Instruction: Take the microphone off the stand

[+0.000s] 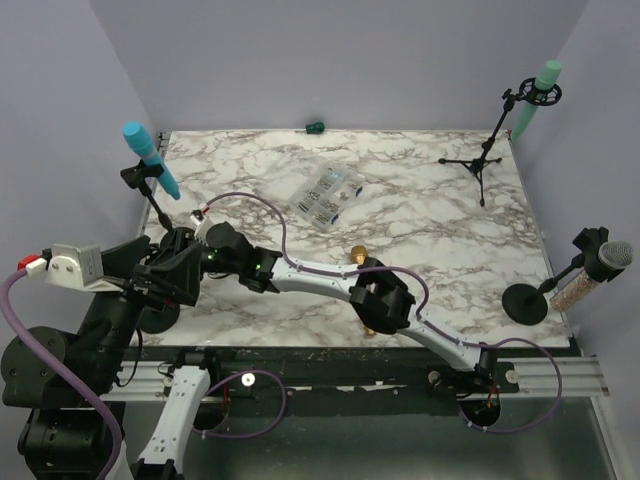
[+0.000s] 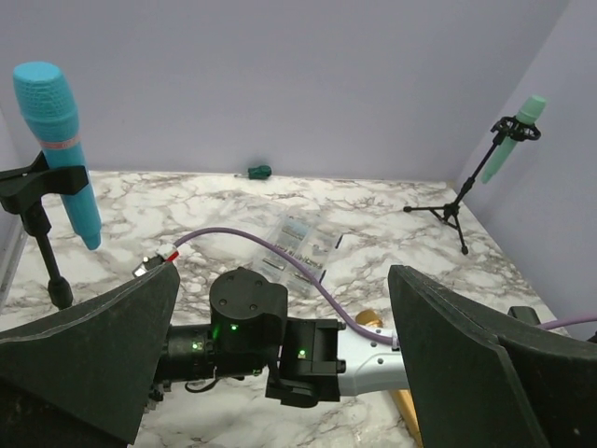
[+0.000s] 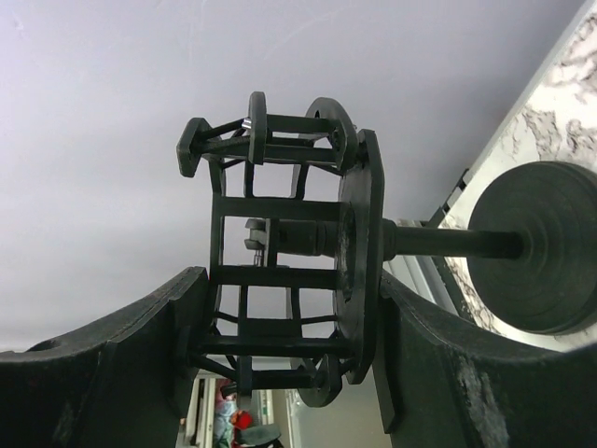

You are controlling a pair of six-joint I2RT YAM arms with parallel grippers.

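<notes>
The right arm (image 1: 330, 272) lay stretched low across the marble table (image 1: 420, 220), reaching from its base at the near right all the way over to the left side, with a purple cable (image 1: 250, 198) looping above it. From where its wrist camera looked, the right gripper (image 3: 291, 280) had its jaws spread, and a black open-frame cage (image 3: 280, 243) sat between them. The cage was on a short rod ending in a round disc base (image 3: 536, 247). The fingers (image 3: 121, 373) came close on either side of the cage, but I could not tell whether they pressed it or only flanked it.

The left arm (image 1: 110, 320) was folded tight over its own base at the near left. The left gripper (image 2: 283, 280) pointed toward the back wall, its jaws wide apart and holding nothing, and the right arm's wrist crossed just in front of them.

The blue microphone (image 1: 152, 158) sat clipped in its stand (image 1: 155, 205) at the table's left edge, head up and tilted, just behind both wrists. A green microphone (image 1: 535, 85) stood on a tripod at the far right corner, and a silver-headed microphone (image 1: 605, 258) was at the right edge. A clear plastic packet (image 1: 328, 190) lay mid-table.
</notes>
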